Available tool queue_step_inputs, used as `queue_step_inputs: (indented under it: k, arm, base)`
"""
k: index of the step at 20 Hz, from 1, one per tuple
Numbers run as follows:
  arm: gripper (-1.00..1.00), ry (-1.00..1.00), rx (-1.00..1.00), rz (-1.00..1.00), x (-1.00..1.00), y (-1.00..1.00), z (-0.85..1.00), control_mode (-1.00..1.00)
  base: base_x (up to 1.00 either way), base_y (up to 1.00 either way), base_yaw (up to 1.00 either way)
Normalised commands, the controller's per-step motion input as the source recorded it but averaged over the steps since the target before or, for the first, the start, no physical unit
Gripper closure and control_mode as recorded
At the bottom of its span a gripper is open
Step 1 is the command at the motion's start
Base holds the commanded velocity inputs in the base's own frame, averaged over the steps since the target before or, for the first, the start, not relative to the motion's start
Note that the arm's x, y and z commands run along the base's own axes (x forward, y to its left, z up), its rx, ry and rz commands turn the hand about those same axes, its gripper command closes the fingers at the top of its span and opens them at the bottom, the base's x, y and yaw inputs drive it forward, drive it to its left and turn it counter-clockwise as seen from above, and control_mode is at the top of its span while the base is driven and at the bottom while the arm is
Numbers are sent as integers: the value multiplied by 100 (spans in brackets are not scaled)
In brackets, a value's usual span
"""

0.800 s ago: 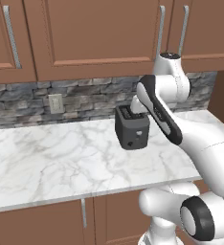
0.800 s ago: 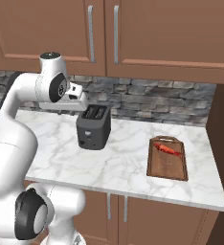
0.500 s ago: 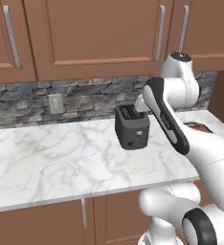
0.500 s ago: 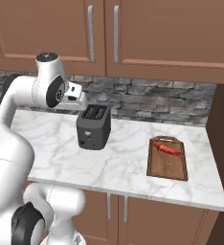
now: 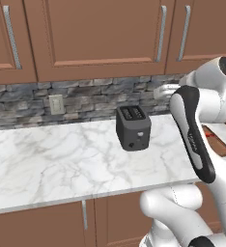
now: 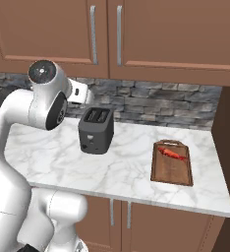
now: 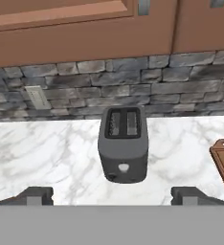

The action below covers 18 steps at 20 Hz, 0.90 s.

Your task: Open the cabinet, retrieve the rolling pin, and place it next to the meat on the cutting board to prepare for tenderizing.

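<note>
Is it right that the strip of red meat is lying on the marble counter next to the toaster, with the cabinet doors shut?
Not quite. The meat lies on the cutting board, off to the side of the toaster, not on the bare counter. The right base view shows it. The cabinet doors are shut, as you said.

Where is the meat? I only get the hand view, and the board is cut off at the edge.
Observer: The meat lies on the cutting board, at its far end near the wall.
Operator: Is there room next to it?
Observer: Yes, the board's whole near half is bare.
Operator: And the cabinet, is it open?
Observer: No. The cabinet above the toaster is shut; its long handle runs down the door's right edge.
</note>
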Motion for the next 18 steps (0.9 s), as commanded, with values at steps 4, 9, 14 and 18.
queue_step_inputs:
  k: [4, 9, 14, 18]
  arm:
    - [-100, -37, 0, -3, -7, 0, 90, -100]
    - [-100, -34, 0, -7, 0, 0, 58, -100]
    - [-100, -36, 0, -7, 0, 0, 46, -100]
    - [-100, -27, 0, -7, 0, 0, 39, -100]
  base:
    - [0, 0, 0]
    - [0, 0, 0]
    - [0, 0, 0]
    - [0, 0, 0]
